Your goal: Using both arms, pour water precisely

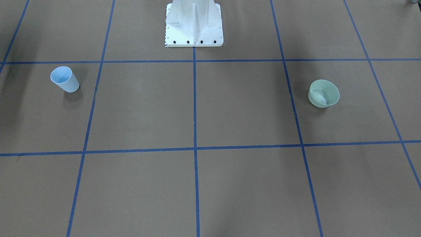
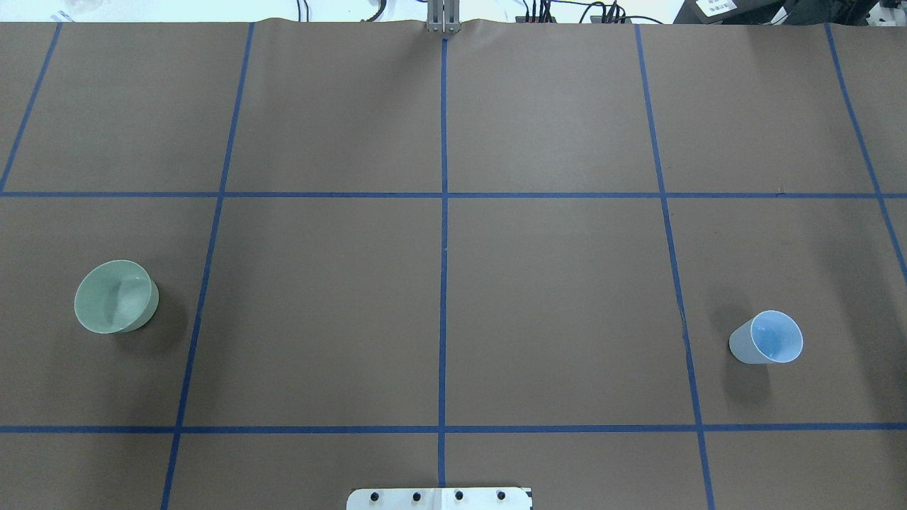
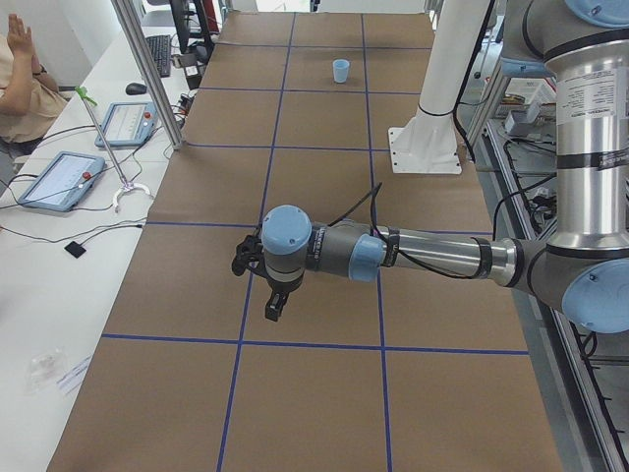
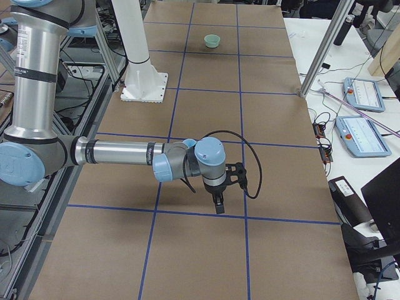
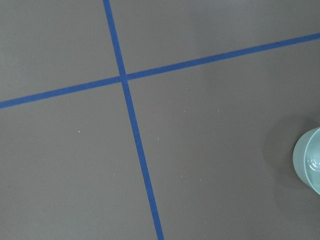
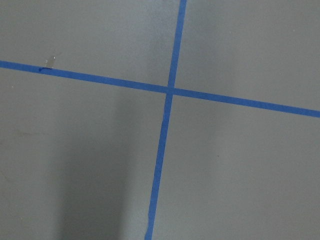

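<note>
Grey-tubed with pale blue joint caps, the left arm (image 3: 432, 253) hangs its black two-finger left gripper (image 3: 273, 311) over the brown blue-taped table (image 2: 319, 304), the pale green bowl (image 5: 309, 159) at the edge of its wrist view. The right gripper (image 4: 218, 205) hangs on the side of the pale blue plastic cup (image 2: 767, 337). Released or clenched, I cannot tell for either.

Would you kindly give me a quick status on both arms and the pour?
Left gripper and right gripper hang over table, jaws unclear. Blue cup and green bowl upright, untouched. Nothing between them.
</note>
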